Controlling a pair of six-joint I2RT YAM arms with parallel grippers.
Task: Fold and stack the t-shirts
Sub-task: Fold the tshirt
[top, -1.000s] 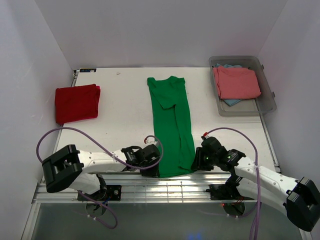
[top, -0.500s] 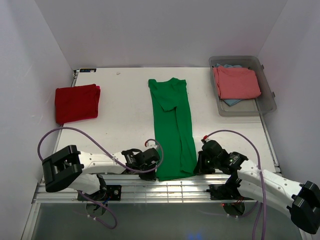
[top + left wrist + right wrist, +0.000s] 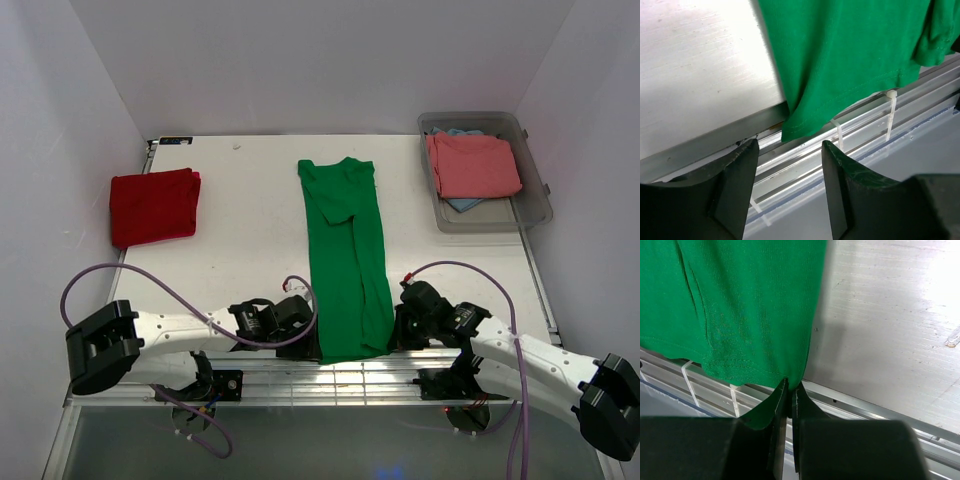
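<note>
A bright green t-shirt [image 3: 346, 255] lies in a long narrow strip down the middle of the table, its hem hanging over the near edge. My right gripper [image 3: 791, 386] is shut on the hem's right corner [image 3: 790, 374]. My left gripper [image 3: 790, 150] stands open just below the hem's left corner [image 3: 795, 131], with nothing between its fingers. A deep red t-shirt [image 3: 153, 206] lies folded at the left. A salmon-pink t-shirt [image 3: 472, 165] sits folded in the bin on top of a light blue one [image 3: 462, 203].
The clear plastic bin [image 3: 540, 205] stands at the back right. Metal rails [image 3: 330, 378] run along the table's near edge beneath both grippers. White walls close in the table on three sides.
The right gripper has shut on the hem's right corner. The left gripper opened wider and barely moved. The shirt's near end shifted slightly.
</note>
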